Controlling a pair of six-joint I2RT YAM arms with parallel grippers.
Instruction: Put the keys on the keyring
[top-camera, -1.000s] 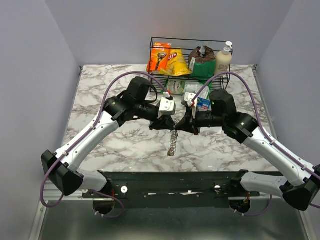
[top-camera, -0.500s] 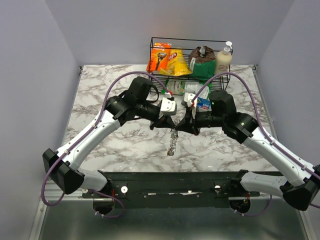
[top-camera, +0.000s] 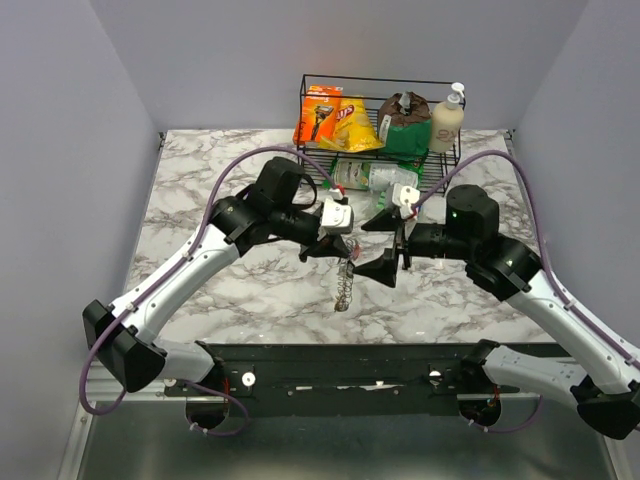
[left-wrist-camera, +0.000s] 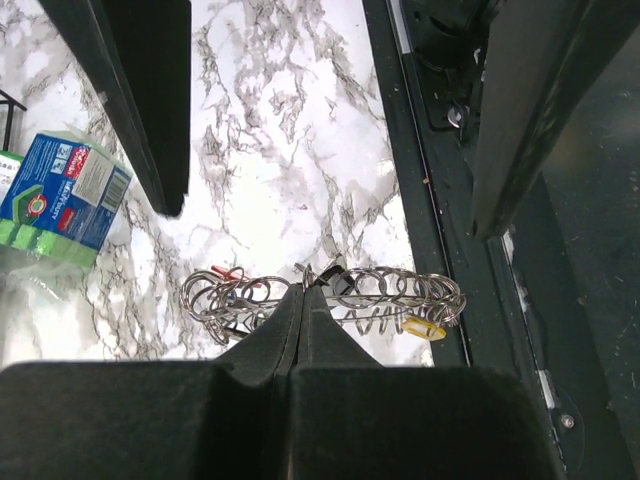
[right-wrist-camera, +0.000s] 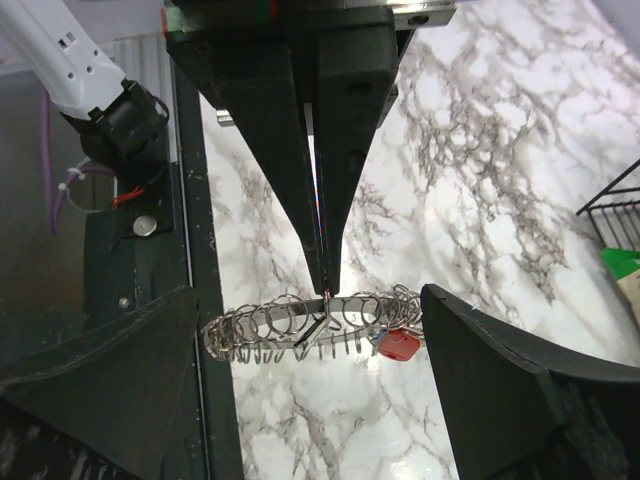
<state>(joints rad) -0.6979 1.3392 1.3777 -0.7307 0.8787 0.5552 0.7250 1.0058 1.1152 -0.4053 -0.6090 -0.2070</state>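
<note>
The keyring (top-camera: 345, 285) is a silver ring carrying a chain of links. It hangs above the marble table (top-camera: 200, 190) from my left gripper (top-camera: 338, 254), which is shut on the ring's upper edge (left-wrist-camera: 310, 278). A yellow-headed key (left-wrist-camera: 420, 326) and a small dark key (right-wrist-camera: 312, 333) hang among the links, and a red tag (right-wrist-camera: 398, 343) sits at one end. My right gripper (top-camera: 386, 245) stands wide open just right of the ring. Its fingers (right-wrist-camera: 500, 370) flank the keyring (right-wrist-camera: 290, 315) without touching it. The left gripper (right-wrist-camera: 322, 210) reaches down onto the ring.
A black wire basket (top-camera: 445, 150) at the back holds snack bags, a razor pack and a soap bottle (top-camera: 447, 115). A blue and green packet (left-wrist-camera: 60, 195) lies on the marble near it. The dark base rail (top-camera: 340, 365) runs along the near edge.
My right gripper has opened wide, let go of the keyring and risen a little. The left gripper closed fully on the ring and stayed in place.
</note>
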